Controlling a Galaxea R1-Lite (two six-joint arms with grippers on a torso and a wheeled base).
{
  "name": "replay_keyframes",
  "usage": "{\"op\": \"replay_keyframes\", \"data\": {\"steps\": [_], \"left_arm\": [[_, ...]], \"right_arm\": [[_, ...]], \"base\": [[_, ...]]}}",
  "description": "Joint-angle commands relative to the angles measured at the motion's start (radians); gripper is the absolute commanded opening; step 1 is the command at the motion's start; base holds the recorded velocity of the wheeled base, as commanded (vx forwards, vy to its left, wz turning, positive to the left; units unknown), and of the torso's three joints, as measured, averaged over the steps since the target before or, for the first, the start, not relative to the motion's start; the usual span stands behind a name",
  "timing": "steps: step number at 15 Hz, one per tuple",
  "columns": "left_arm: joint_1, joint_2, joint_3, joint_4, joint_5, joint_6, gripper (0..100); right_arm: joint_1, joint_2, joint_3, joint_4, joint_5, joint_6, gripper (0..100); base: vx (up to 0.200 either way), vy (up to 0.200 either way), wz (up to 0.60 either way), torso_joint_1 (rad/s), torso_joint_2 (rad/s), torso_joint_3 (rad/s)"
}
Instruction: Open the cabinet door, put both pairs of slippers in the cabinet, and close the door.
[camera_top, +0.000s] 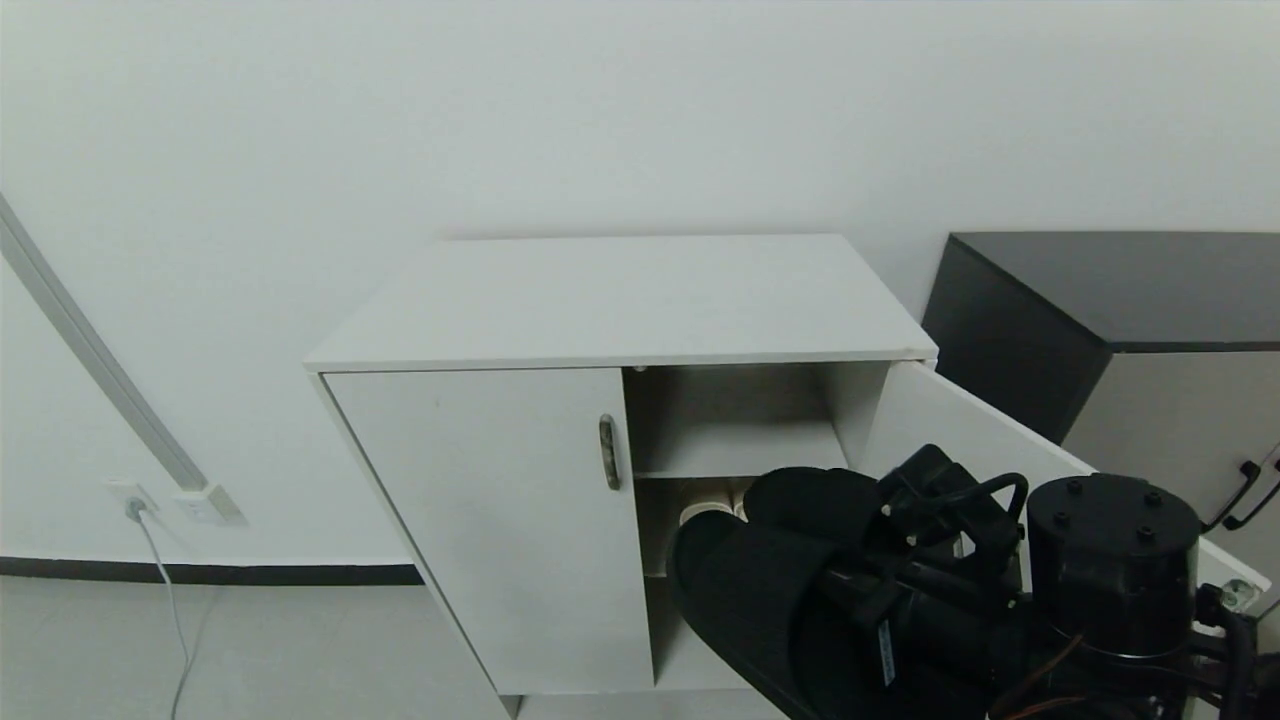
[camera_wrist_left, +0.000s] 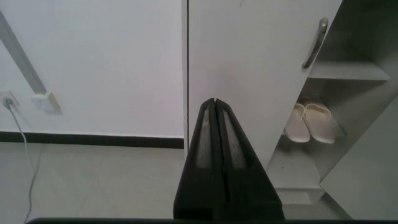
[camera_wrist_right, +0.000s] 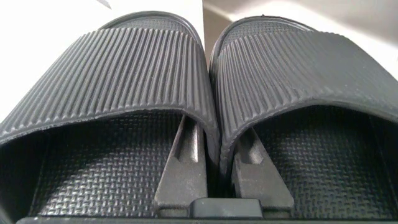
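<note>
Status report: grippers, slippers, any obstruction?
Left gripper shut, empty. Right gripper shut on black slippers at open cabinet. White slippers occupy middle shelf; left door closed.

A white wall (camera_top: 640, 100) with black skirting (camera_top: 200, 574) meets a pale floor (camera_top: 250, 650); a dark-topped unit (camera_top: 1130, 290) stands at the right.

Head high, facing cabinet (camera_top: 620, 300); left wrist low, likewise; right wrist against black slippers (camera_wrist_right: 149, 68).

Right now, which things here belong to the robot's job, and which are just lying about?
Part of the job:
cabinet
its open door
black slippers, held in the right claw
white slippers, on a shelf inside

Just lying about:
black cupboard beside the cabinet
socket on the wall
cable hanging from it
</note>
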Motion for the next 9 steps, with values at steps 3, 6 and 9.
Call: {"op": "replay_keyframes", "data": {"steps": [3, 6, 9], "left_arm": [[0.0, 0.001, 0.0, 0.0, 0.0, -0.001, 0], [0.0, 0.001, 0.0, 0.0, 0.0, -0.001, 0], [0.0, 0.001, 0.0, 0.0, 0.0, -0.001, 0]], "right_arm": [[0.003, 0.002, 0.004, -0.001, 0.0, 0.0, 0], [0.005, 0.0, 0.006, -0.001, 0.0, 0.0, 0], [0.008, 0.002, 0.012, -0.001, 0.0, 0.0, 0]], "base": [[0.0, 0.0, 0.0, -0.185, 0.5, 0.323], [0.0, 0.0, 0.0, -0.159, 0.49, 0.328], [0.0, 0.0, 0.0, -0.136, 0.47, 0.334]]}}
